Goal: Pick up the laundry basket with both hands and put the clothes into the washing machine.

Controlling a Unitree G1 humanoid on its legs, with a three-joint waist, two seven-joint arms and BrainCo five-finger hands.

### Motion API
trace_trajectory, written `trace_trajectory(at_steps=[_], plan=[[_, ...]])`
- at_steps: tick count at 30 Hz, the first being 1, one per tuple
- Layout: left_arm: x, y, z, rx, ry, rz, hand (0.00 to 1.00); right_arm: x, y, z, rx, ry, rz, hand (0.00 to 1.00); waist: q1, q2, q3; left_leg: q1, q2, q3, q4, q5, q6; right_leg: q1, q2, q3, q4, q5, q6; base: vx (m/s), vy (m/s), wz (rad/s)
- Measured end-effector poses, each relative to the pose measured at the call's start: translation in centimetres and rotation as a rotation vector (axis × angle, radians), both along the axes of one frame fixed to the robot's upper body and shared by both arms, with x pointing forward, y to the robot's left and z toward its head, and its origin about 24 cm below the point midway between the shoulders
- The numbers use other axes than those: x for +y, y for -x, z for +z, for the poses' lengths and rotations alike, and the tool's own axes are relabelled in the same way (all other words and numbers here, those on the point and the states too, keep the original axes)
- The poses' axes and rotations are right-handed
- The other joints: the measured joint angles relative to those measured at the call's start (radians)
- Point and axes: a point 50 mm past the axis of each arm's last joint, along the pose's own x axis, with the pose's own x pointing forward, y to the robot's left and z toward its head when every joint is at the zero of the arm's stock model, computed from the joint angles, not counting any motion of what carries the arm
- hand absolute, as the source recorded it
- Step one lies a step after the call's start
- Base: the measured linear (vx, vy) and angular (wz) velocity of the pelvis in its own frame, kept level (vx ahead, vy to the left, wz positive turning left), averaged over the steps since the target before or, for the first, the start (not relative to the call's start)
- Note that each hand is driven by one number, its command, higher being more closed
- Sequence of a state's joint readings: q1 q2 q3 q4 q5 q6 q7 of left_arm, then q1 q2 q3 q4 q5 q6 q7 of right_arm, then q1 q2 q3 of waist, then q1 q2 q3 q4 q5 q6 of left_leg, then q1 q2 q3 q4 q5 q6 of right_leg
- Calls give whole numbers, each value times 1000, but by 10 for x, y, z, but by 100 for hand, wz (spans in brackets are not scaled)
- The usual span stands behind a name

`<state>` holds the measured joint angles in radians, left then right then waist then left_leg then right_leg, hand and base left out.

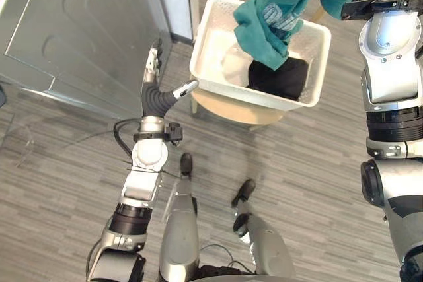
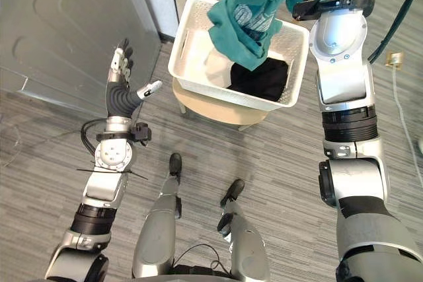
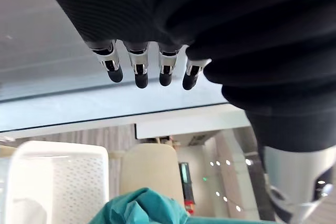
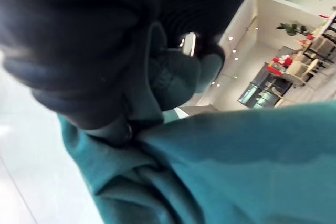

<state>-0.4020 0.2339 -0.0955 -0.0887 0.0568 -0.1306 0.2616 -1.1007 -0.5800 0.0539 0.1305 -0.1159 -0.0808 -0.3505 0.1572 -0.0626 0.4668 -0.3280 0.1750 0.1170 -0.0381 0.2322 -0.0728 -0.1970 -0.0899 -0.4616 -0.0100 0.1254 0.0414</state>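
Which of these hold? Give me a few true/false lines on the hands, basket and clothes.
1. The right hand is shut on the teal garment, which hangs above the basket. True.
2. The left hand grips the basket rim. False: it is open, fingers straight, beside the basket and apart from it.
3. The basket sits on the floor. False: it rests on a beige stool.
4. A black garment lies in the basket. True.
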Motion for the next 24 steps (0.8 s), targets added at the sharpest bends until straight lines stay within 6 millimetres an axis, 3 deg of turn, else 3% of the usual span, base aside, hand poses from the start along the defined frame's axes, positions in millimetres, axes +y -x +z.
trace_trajectory(at_steps=[4,8,15,24], plan=[[-14,-8,21,-48,-95,-79,0,26,10,11,-40,93,116,100,-21,-12,-18,31,-8,33,-14,1,1,0,-11,27,12,1,3,20,-12,-16],[-27,-23,16,39,-83,-188,0,56,11,14,-17,200,219,100,-36,-13,-37,54,-10,60,-17,2,3,1,-17,55,19,2,3,34,-19,-17],[-39,-51,22,148,-168,-253,0,85,12,10,23,230,372,100,-52,-13,-38,55,-2,70,-11,2,4,-12,-11,76,30,4,-1,-2,-35,-9],[-54,-65,44,187,-192,-366,0,126,23,6,38,278,558,100,-66,-13,-38,-23,7,66,66,-17,14,-63,-12,80,48,16,-12,-34,-27,-2]])
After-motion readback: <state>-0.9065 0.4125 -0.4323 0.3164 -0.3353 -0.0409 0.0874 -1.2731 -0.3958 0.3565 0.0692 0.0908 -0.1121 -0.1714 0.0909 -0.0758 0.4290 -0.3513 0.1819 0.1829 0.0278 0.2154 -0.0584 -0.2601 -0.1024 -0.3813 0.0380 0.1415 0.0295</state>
